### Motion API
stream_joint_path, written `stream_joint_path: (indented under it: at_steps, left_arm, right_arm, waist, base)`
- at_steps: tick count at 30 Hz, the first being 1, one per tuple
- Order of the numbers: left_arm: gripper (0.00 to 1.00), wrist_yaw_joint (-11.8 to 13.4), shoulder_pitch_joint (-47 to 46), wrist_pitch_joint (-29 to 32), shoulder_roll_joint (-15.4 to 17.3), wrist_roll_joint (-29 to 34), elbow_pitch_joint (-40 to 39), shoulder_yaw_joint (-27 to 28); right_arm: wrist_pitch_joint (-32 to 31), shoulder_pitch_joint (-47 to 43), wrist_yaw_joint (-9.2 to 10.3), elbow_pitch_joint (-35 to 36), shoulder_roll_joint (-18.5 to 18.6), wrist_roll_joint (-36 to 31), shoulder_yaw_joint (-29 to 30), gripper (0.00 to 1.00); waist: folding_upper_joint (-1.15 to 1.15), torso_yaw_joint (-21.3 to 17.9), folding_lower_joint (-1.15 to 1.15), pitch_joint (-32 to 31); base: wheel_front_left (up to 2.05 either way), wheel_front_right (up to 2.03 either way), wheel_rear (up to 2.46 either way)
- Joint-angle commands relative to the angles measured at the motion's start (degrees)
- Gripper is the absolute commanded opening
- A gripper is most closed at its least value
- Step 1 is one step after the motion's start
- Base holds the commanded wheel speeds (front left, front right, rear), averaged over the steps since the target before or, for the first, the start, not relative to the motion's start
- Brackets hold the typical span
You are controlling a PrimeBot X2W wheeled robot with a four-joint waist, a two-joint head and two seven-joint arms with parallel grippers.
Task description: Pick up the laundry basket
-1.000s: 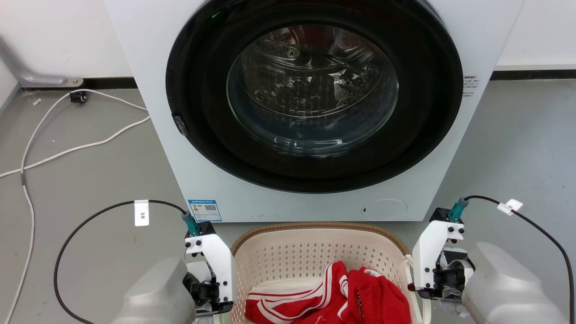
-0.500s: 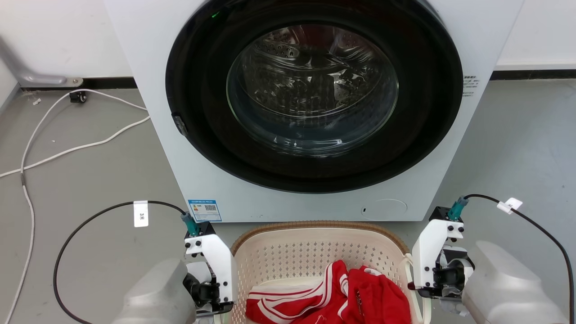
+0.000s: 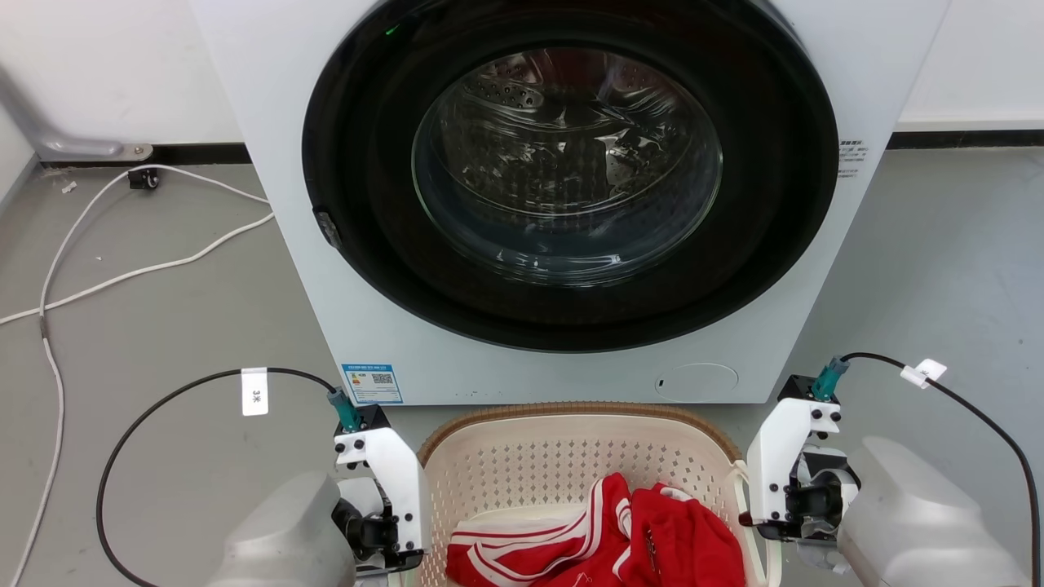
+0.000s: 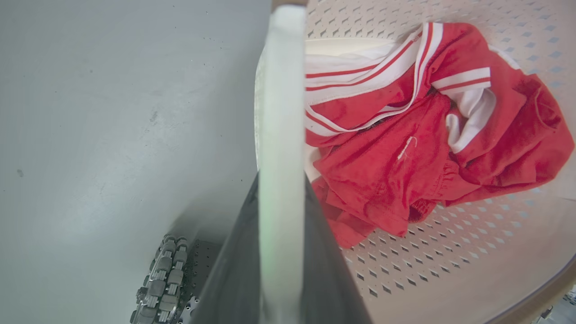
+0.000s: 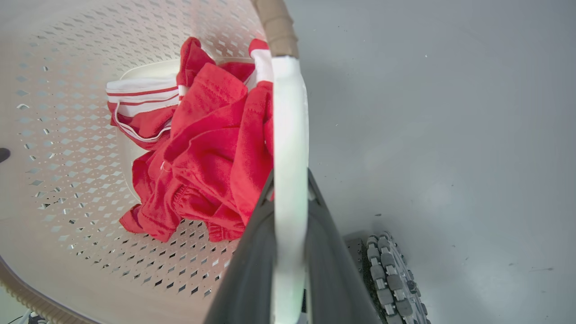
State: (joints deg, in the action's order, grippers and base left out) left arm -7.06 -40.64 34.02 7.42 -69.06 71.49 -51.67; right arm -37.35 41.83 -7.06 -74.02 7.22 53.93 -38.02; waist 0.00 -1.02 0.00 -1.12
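Before the washing machine [image 3: 269, 98], the laundry basket [image 3: 571, 456] sat squarely between the arms, left gripper [image 4: 281, 189] closed on its left handle [image 4: 281, 90], right gripper [image 5: 290, 180] closed on its right handle [image 5: 290, 112].

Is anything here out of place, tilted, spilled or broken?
Nothing stands out. The cream-white perforated plastic laundry basket is upright, with crumpled red-and-white garments inside it. Only a loose white cable trails across the grey floor.
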Motion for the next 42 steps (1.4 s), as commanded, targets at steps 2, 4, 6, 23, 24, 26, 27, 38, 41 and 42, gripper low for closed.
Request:
stream_joint_path:
  at_steps: [2,4,6,23,24,26,27,38,41,42]
  left_arm:
    - [0.00,-0.7,0.3,-0.5,-2.3,-0.8,-1.0,0.0]
    - [0.00,-0.7,0.2,-0.5,-2.3,-0.9,-0.9,-0.1]
    - [0.00,-0.7,0.3,-0.6,-2.3,-1.0,-0.9,-0.2]
    - [0.00,-0.7,0.2,-1.4,-2.3,-1.6,-0.9,-0.8]
    - [0.00,-0.7,0.2,-1.4,-2.3,-1.6,-0.8,-0.9]
    - [0.00,-0.7,0.2,-1.5,-2.3,-1.7,-0.8,-0.9]
    - [0.00,-0.7,0.1,-1.6,-2.3,-1.8,-0.8,-1.0]
    - [0.00,-0.7,-0.1,-2.1,-2.2,-1.9,-0.6,-1.3]
    - [0.00,-0.7,0.0,-2.3,-2.2,-2.0,-0.6,-1.4]
    - [0.00,-0.7,0.0,-2.3,-2.2,-2.1,-0.5,-1.4]
  right_arm:
    - [-0.1,0.8,-0.78,0.8,-2.1,0.9,0.0,0.00]
    - [0.0,0.8,-0.78,0.8,-2.2,1.0,0.0,0.00]
    - [0.1,0.8,-0.78,0.8,-2.2,1.1,0.0,0.00]
    - [1.0,0.3,-0.79,1.1,-2.5,1.8,-0.3,0.00]
    - [1.0,0.3,-0.79,1.1,-2.5,1.9,-0.3,0.00]
    - [1.1,0.2,-0.79,1.1,-2.5,1.9,-0.4,0.00]
    - [1.1,0.2,-0.79,1.1,-2.4,2.0,-0.3,0.00]
    - [1.2,0.2,-0.79,1.4,-2.4,2.4,-0.7,0.00]
    - [1.3,0.3,-0.79,1.4,-2.4,2.5,-0.8,0.00]
    - [1.3,0.3,-0.79,1.5,-2.4,2.5,-0.8,0.00]
  waist:
    - [0.00,0.0,0.00,0.0]
    - [0.00,0.0,0.00,0.0]
    - [0.00,0.0,0.00,0.0]
    - [0.00,-0.3,0.00,0.0]
    - [0.00,-0.3,0.00,0.0]
    - [0.00,-0.3,0.00,0.0]
    - [0.00,-0.3,0.00,0.1]
    - [0.00,-0.3,0.00,0.2]
    - [0.00,-0.3,0.00,0.3]
    - [0.00,-0.4,0.00,0.3]
  base:
    - [0.00,0.00,0.00]
    - [0.00,0.00,0.00]
    - [0.00,0.00,0.00]
    - [0.00,0.00,0.00]
    - [0.00,0.00,0.00]
    - [0.00,0.00,0.00]
    - [0.00,0.00,0.00]
    - [0.00,0.00,0.00]
    - [0.00,0.00,0.00]
    - [0.00,0.00,0.00]
